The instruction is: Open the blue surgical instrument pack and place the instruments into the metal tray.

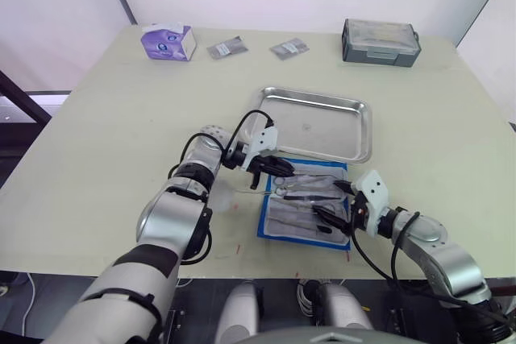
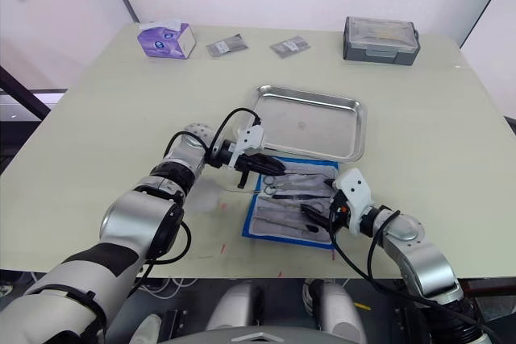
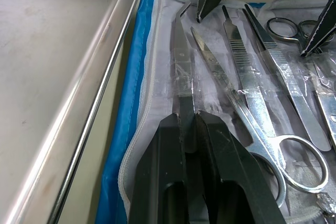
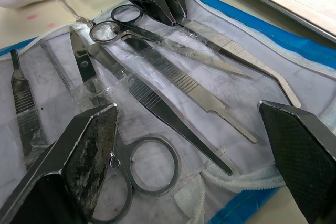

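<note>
— Where's your left gripper (image 3: 188,116)?

— Pinched shut on one of the instruments (image 3: 181,66), a flat forceps at the tray-side edge of the blue surgical instrument pack (image 1: 305,201), which lies unfolded just in front of the metal tray (image 1: 318,122).

— And your right gripper (image 4: 189,145)?

— Spread wide over the pack's lining, holding nothing.

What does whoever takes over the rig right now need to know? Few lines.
Left gripper: shut on a slim flat instrument at the pack's edge nearest the tray, not yet lifted out.
Right gripper: open, hovering over the instruments at the pack's right side, holding nothing.
Blue surgical instrument pack: open flat, just in front of the metal tray.
Done: pack opened.
Left: all instruments; the tray holds none.
</note>
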